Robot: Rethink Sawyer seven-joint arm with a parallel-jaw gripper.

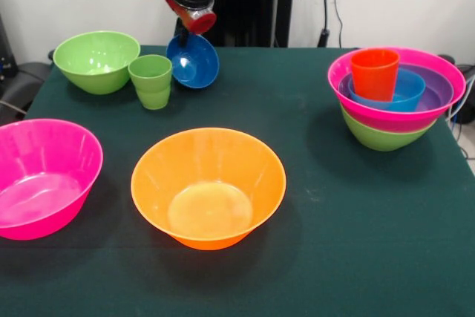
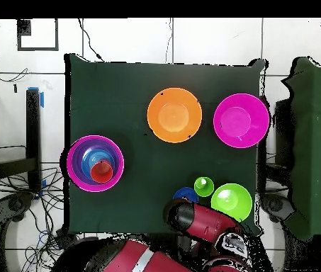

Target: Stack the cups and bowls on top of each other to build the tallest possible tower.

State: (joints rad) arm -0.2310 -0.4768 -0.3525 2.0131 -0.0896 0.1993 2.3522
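My gripper comes down at the back of the table and is shut on the rim of a small blue bowl, which hangs tilted with its inside facing forward. Right beside it stands the light green cup, next to a green bowl. An orange bowl sits in the middle front and a pink bowl at the front left. At the right stands the tower: green base, pink bowl, purple bowl, blue bowl and the orange-red cup on top. In the overhead view my arm hides the gripper, with the blue bowl peeking out.
A dark green cloth covers the table. The pink bowl overhangs the picture's left edge. Cables and dark equipment lie beyond the table's sides.
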